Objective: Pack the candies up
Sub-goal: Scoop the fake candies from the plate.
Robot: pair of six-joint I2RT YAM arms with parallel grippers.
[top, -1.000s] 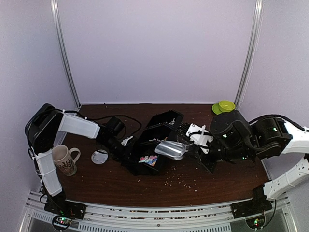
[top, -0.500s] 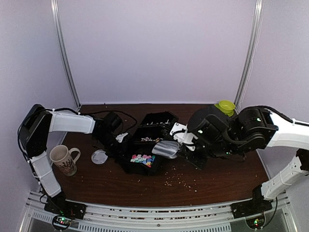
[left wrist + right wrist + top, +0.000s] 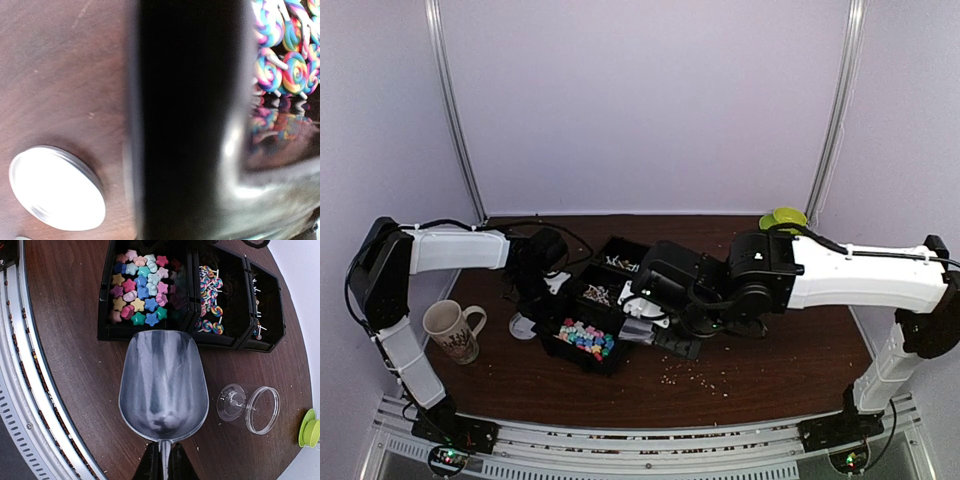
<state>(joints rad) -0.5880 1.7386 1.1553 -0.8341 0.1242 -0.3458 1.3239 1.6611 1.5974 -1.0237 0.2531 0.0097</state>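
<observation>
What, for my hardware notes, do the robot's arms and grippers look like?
The left arm and right arm both have white link shells, bulky black joints and thin black cables alongside. The left gripper and right gripper are black with small white parts.

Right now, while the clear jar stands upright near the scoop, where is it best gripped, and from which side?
Grip the clear jar across the middle of its round wall, coming from straight above. It stands upright on the table, so both flanks are free and its open rim faces up.
</observation>
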